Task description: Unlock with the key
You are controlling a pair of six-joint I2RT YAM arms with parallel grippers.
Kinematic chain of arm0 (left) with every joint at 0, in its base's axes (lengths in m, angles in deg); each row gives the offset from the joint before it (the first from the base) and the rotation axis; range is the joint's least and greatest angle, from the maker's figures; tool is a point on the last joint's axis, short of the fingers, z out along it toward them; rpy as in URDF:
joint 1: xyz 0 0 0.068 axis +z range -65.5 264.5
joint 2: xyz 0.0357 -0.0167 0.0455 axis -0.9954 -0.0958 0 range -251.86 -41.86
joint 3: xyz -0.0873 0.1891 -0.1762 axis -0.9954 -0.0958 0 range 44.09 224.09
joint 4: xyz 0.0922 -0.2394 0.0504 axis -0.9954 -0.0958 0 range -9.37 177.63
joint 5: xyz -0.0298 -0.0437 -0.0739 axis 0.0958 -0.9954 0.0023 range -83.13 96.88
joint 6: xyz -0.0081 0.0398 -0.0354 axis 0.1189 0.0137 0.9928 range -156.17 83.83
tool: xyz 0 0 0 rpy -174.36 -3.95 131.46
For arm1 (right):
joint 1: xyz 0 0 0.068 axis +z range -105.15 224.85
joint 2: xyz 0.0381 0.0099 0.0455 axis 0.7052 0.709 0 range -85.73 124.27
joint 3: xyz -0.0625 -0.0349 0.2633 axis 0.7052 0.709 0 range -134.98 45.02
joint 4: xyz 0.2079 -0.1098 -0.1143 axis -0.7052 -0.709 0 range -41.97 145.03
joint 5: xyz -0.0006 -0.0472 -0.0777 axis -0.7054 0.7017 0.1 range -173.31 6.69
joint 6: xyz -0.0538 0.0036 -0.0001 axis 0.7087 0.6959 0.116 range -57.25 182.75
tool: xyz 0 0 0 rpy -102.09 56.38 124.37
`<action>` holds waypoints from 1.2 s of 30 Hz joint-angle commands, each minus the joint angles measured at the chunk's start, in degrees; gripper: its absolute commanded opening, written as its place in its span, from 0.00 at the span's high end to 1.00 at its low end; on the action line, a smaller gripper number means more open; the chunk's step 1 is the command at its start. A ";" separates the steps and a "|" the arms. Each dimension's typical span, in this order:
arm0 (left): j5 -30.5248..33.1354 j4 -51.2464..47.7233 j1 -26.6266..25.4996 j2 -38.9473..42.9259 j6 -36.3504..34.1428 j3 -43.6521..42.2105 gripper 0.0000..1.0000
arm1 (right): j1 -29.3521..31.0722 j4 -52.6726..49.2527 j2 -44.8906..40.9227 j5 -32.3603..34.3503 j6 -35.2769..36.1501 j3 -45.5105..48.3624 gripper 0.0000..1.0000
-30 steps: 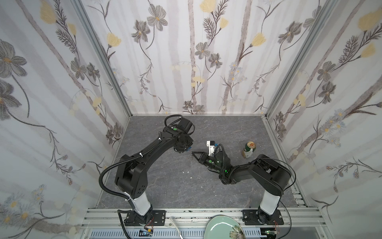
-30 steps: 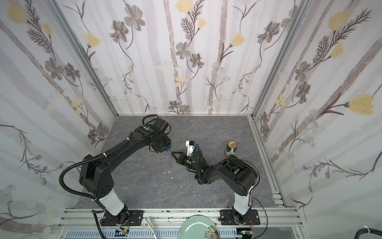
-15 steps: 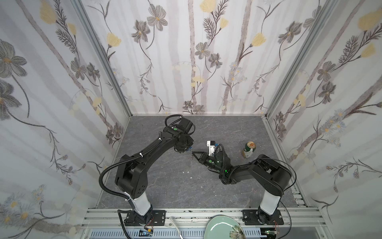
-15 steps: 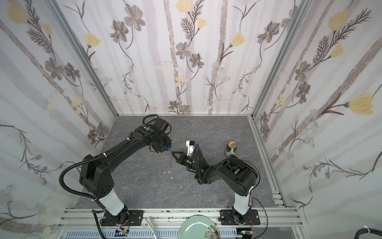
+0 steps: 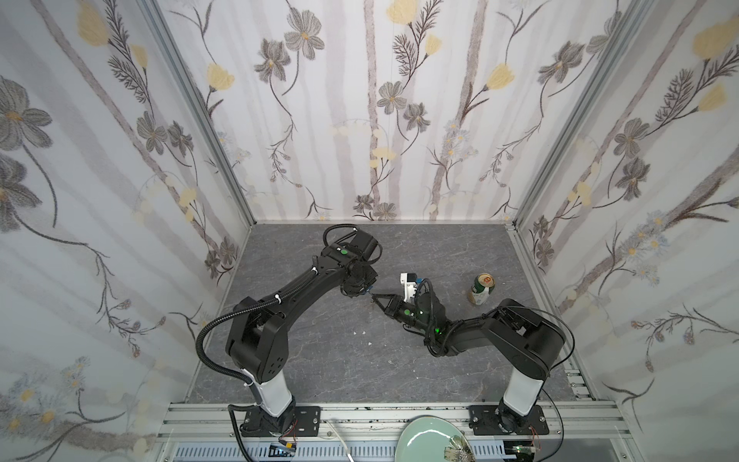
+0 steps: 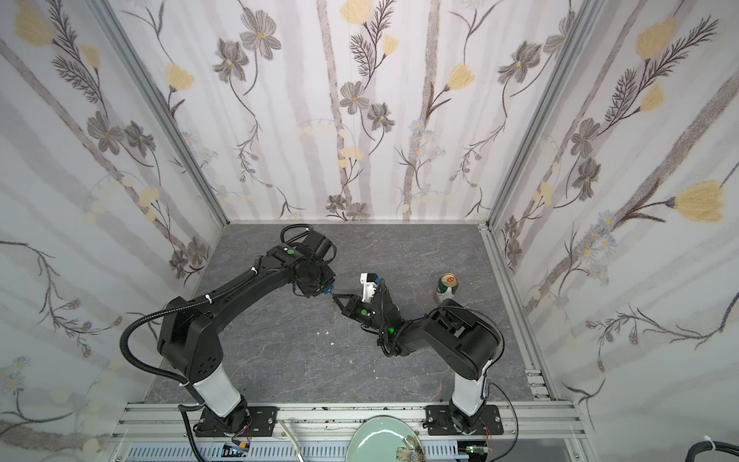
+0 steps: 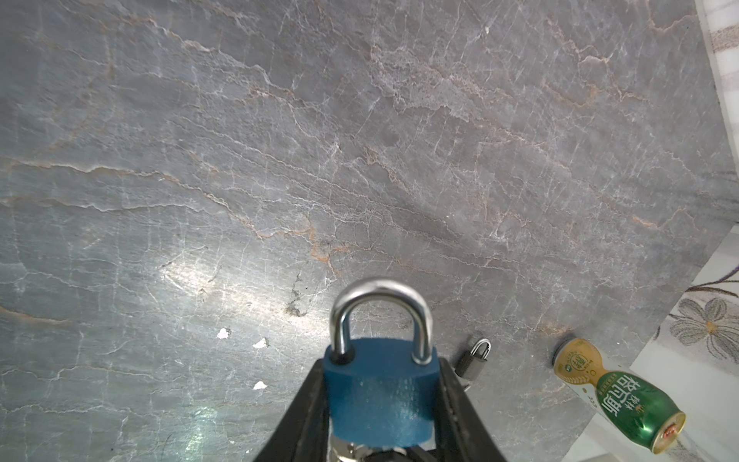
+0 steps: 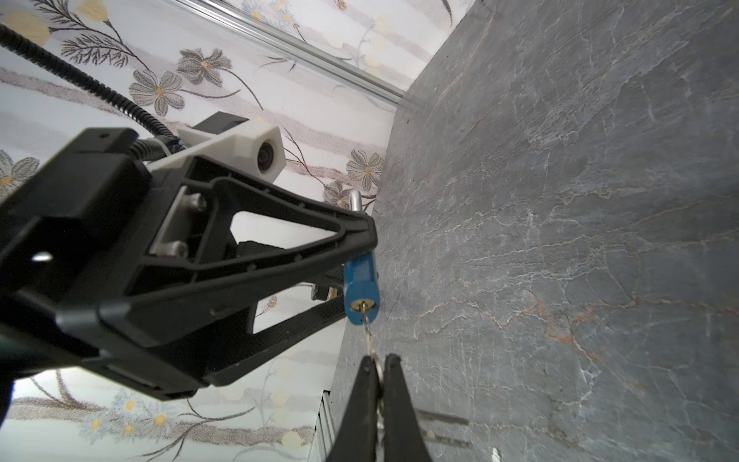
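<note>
Holding the padlock (image 7: 380, 404) above the table (image 7: 240, 160) in my left pincer (image 7: 382, 366), clamped on its blue body, I pinch the key (image 8: 367, 332) in my right pincer (image 8: 379, 366), blade in the keyhole (image 8: 362, 306). Insertion looks only partly done; the shackle (image 7: 380, 286) sits shut, so the turn remains too, by my judgement.

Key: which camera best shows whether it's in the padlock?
Right wrist view: the key runs from the shut right gripper into the keyhole of the blue padlock. The left wrist view shows the padlock's face, hardly the key. In both top views it is too small to tell.
</note>
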 commanded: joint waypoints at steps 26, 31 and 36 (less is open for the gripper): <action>-4.20 0.88 -1.27 0.07 0.73 -0.40 0.80 | 0.12 2.61 -0.98 0.90 0.50 -0.11 1.00; -4.90 1.48 -1.69 0.01 1.25 -0.83 0.80 | 0.08 3.13 -0.89 1.00 0.40 -0.11 1.00; -5.78 2.24 -2.11 0.18 1.68 -0.93 0.81 | 0.06 3.50 -0.92 1.17 0.31 0.01 1.00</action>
